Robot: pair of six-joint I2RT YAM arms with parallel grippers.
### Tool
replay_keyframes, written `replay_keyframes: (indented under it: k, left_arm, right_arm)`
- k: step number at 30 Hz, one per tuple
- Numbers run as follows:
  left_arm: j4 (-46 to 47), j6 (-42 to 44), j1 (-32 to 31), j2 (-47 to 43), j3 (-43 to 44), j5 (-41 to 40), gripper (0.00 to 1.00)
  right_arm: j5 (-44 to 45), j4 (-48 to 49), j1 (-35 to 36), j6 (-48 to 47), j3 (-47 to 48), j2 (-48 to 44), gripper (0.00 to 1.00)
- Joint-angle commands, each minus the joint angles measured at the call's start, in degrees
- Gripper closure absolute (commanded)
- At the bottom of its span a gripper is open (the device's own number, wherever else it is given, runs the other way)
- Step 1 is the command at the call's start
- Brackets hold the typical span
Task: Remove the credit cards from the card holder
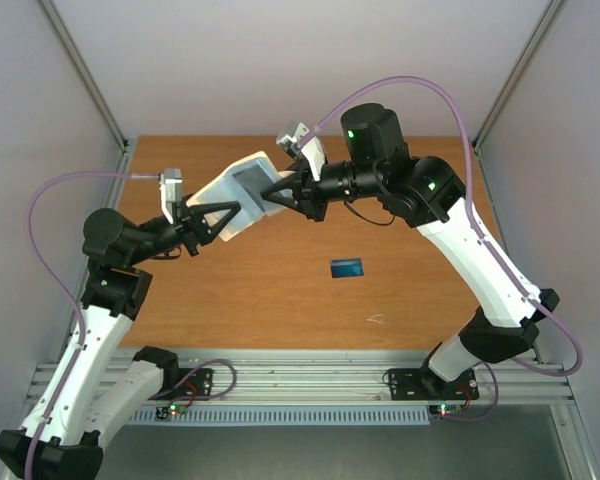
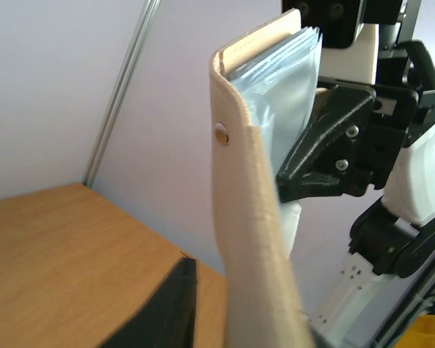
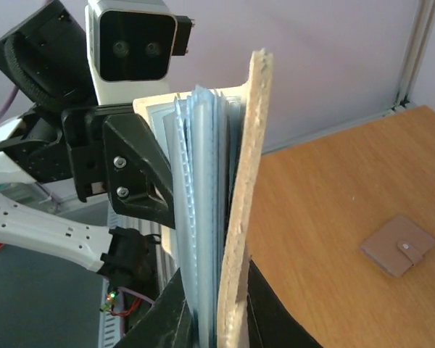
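Above the table (image 1: 280, 315), right gripper (image 1: 272, 190) clamps card holder (image 1: 242, 182); left gripper (image 1: 225, 215): hold unclear; blue card (image 1: 347, 267) below

I held the card holder (image 1: 242, 190) between my two arms, above the far part of the worktop (image 1: 280, 300). My left end effector (image 1: 208, 215) gripped its near-left edge, and my right end effector (image 1: 280, 190) was clamped on its right edge. The card holder sat tilted, grey-blue inner face upward. A blue credit card (image 1: 347, 267) lay flat to its right and nearer my bases, well apart. A small white scrap (image 1: 376, 320) lay nearer still.
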Motion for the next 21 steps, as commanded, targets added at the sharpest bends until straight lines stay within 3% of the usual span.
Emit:
replay_keyframes:
  k: [1, 3, 6, 14, 21]
  left_arm:
    - [-0.8, 0.2, -0.2, 0.2, 0.9, -3.0, 0.97]
    - [-1.6, 0.8, -0.2, -0.4, 0.7, -2.6, 1.00]
    - [-1.0, 3.5, -0.2, -1.0, 0.5, -0.1, 1.00]
    - [-0.4, 4.5, -0.2, -0.9, 0.9, 0.3, 1.00]
    - [-5.6, 2.8, -0.3, -1.0, 2.1, -5.3, 1.00]
  right_arm:
    - [-6.2, -0.9, 0.6, -3.2, 1.7, 0.8, 0.78]
    - [-9.6, -1.1, -0.4, -3.3, 0.6, -0.3, 0.56]
    - [-14.9, 1.1, -4.5, -1.1, -1.8, -2.2, 0.44]
    - [-12.0, 1.7, -6.1, 2.2, -1.7, -0.5, 0.48]
    - [-7.1, 2.8, -3.1, 3.2, -1.7, 1.1, 0.42]
